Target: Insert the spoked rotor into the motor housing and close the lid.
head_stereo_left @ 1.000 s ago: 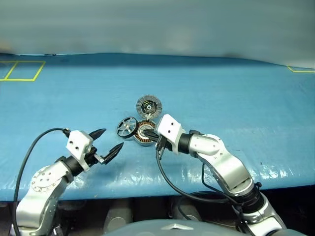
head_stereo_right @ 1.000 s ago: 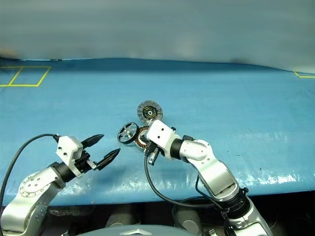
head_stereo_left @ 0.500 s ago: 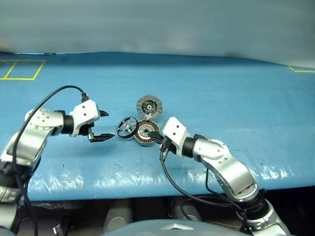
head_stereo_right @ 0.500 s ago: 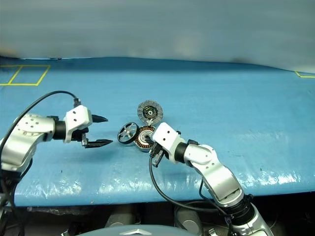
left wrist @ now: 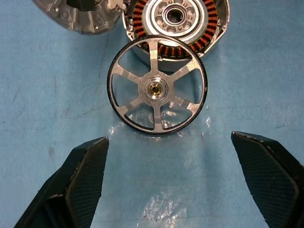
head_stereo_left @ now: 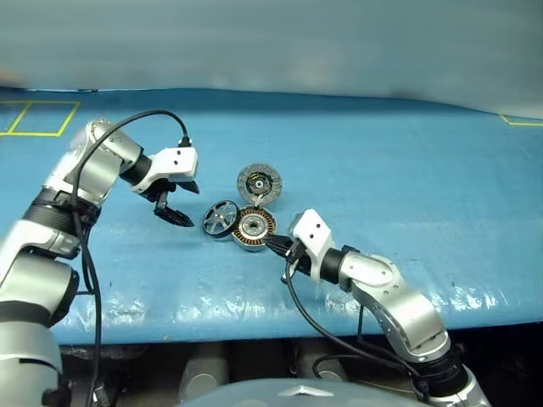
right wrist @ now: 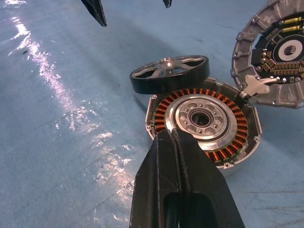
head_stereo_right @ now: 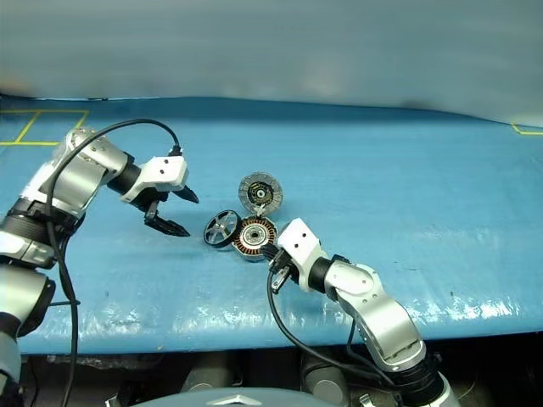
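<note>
Reaching for the rotor (left wrist: pixel 157 88) is the step in hand, and your left gripper (head_stereo_left: pixel 176 203) hangs over the mat (head_stereo_left: pixel 382 170) just beside it with its fingers (left wrist: pixel 80 175) spread wide, so you have room to straddle the rim. The rotor lies beside the housing (right wrist: pixel 205 121), its far edge tipped up onto the housing's rim (the right wrist view shows that tilt best), so expect it to rock or slide when touched. Bring the fingers down on either side of the black rim, across the full width, and close only once both are level with it; pinching a spoke would likely twist it. Your right gripper (right wrist: pixel 173 135), pressed together with nothing in it, has its tip just above the housing's near edge and is moving away, not steadying it. The lid (head_stereo_left: pixel 258 182) lies open behind the housing, clear of the drop-in path, and closing it comes last
</note>
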Robot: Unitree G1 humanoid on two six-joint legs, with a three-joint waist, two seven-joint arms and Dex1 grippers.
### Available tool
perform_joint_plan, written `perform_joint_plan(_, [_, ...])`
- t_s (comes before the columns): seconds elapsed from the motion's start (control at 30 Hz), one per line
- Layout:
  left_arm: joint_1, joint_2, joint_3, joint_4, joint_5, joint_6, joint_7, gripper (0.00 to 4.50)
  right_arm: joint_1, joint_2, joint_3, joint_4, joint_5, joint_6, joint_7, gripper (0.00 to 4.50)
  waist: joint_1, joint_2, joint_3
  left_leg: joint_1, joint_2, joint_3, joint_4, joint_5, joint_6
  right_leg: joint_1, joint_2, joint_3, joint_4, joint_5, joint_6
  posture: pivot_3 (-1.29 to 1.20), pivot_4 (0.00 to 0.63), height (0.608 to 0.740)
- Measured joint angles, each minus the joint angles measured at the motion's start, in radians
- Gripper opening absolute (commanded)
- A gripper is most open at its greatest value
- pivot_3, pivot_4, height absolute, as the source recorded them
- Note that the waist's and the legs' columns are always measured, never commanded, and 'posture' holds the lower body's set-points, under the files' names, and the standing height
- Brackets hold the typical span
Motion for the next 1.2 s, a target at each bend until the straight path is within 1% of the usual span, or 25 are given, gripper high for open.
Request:
perform_joint_plan(0.17, [-0.069, -0.076, -0.04, 0.104, 0.038, 0.004, -0.01, 4.5, 0.003, 0.0, -0.007, 0.003, 0.014, 0.0, -0.012, 0.03, 0.001, 0.0, 0.0, -0.004, 0.0, -0.002, 0.004, 0.0, 0.0, -0.002, 0.0, 0.0, 0.001, 0.001, 0.002, 0.0, 0.15, 0.74])
perform_joint_plan(0.23, [-0.098, -0.092, -0.067, 0.133, 0.051, 0.009, -0.01, 4.5, 0.004, -0.001, -0.01, 0.003, 0.019, 0.0, -0.013, 0.03, 0.001, 0.0, 0.0, -0.004, 0.0, -0.002, 0.004, 0.0, 0.0, -0.002, 0.0, 0.0, 0.001, 0.002, 0.003, 0.0, 0.15, 0.74])
perform_joint_plan(0.5, [-0.164, -0.188, -0.158, 0.206, 0.096, 0.049, -0.01, 4.5, 0.022, -0.017, -0.018, 0.007, 0.032, 0.0, -0.013, 0.03, 0.001, 0.0, 0.0, -0.005, -0.001, -0.002, 0.004, 0.0, 0.0, -0.002, 0.0, 0.0, 0.002, 0.002, 0.004, 0.0, 0.15, 0.74])
perform_joint_plan(0.6, [-0.2, -0.199, -0.223, 0.229, 0.123, 0.049, -0.01, 4.5, 0.034, -0.028, -0.024, 0.007, 0.04, 0.002, -0.013, 0.03, 0.0, 0.0, 0.0, -0.005, -0.001, -0.002, 0.004, 0.0, 0.0, -0.003, 0.001, 0.001, 0.003, 0.003, 0.004, 0.0, 0.15, 0.74])
perform_joint_plan(0.83, [-0.244, -0.231, -0.276, 0.253, 0.131, 0.036, -0.01, 4.5, 0.038, -0.041, -0.029, 0.006, 0.051, 0.008, -0.015, 0.03, 0.0, 0.0, 0.0, -0.005, -0.001, -0.002, 0.005, 0.0, 0.0, -0.003, 0.001, 0.001, 0.004, 0.003, 0.004, 0.0, 0.15, 0.74])
perform_joint_plan(0.97, [-0.253, -0.231, -0.298, 0.266, 0.142, 0.018, -0.01, 4.5, 0.038, -0.047, -0.029, 0.005, 0.054, 0.01, -0.02, 0.03, -0.001, 0.0, 0.0, -0.005, -0.001, -0.002, 0.005, 0.0, 0.0, -0.005, 0.001, 0.001, 0.006, 0.003, 0.005, 0.0, 0.15, 0.74])
perform_joint_plan(1.07, [-0.255, -0.23, -0.303, 0.282, 0.149, 0.006, -0.01, 3.9, 0.04, -0.049, -0.03, 0.0, 0.058, 0.011, -0.028, 0.0, -0.001, 0.0, 0.0, -0.005, -0.003, -0.002, 0.007, 0.0, 0.0, -0.007, -0.001, 0.002, 0.013, 0.002, 0.004, 0.0, 0.15, 0.74])
perform_joint_plan(1.13, [-0.255, -0.23, -0.303, 0.289, 0.151, 0.001, -0.01, 3.28, 0.04, -0.051, -0.03, -0.002, 0.061, 0.013, -0.03, 0.0, 0.0, 0.0, 0.0, -0.005, -0.002, -0.003, 0.007, 0.0, 0.0, -0.007, 0.0, 0.002, 0.015, 0.001, 0.006, 0.0, 0.15, 0.74])
perform_joint_plan(1.2, [-0.255, -0.23, -0.303, 0.291, 0.156, -0.002, -0.01, 3.28, 0.04, -0.054, -0.031, -0.003, 0.063, 0.015, -0.033, 0.0, 0.0, 0.0, 0.0, -0.005, -0.002, -0.003, 0.007, 0.0, 0.0, -0.007, 0.0, 0.002, 0.015, 0.0, 0.006, 0.0, 0.15, 0.74])
